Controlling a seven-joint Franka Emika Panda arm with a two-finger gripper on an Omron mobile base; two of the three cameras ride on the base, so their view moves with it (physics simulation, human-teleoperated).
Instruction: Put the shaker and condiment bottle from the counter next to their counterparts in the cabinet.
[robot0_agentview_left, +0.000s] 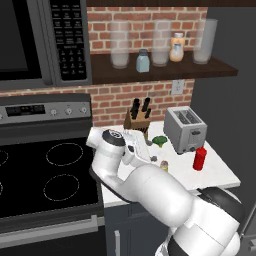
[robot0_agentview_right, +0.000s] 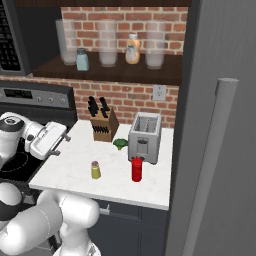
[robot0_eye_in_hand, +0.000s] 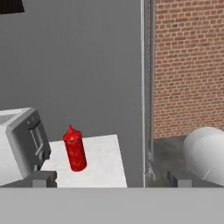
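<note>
You see the tool (robot0_eye_in_hand: 109, 178) in the hand view with its two dark fingertips (robot0_eye_in_hand: 43, 178) standing wide apart and nothing between them. In the right base view the hand hangs above the left edge of the bench (robot0_agentview_right: 70, 170), close to the stove (robot0_agentview_right: 15, 165), and it points toward the right along the bench.

Nearest on the bench, the right base view shows you the shaker (robot0_agentview_right: 95, 170), yellow-green with a tan cap, upright and alone on the white top. In the left base view the arm hides only its lower part; you catch there its cap and upper body (robot0_agentview_left: 164, 164) just behind the arm. The condiment bottle (robot0_agentview_right: 136, 169) stands upright to the right of the shaker, near the front of the toaster (robot0_agentview_right: 145, 137). The hand view looks straight at this red bottle (robot0_eye_in_hand: 75, 149), with the toaster at its left and a grey wall behind.

Further back you see the broccoli (robot0_agentview_right: 120, 144) beside the toaster and the knife block (robot0_agentview_right: 103, 126) against the brick wall.

Highest and farthest is the cabinet (robot0_agentview_left: 165, 71), a dark wooden shelf. There the pale blue shaker (robot0_agentview_left: 143, 61) and the orange-cream bottle (robot0_agentview_left: 176, 47) stand between clear glasses (robot0_agentview_left: 120, 45).
</note>
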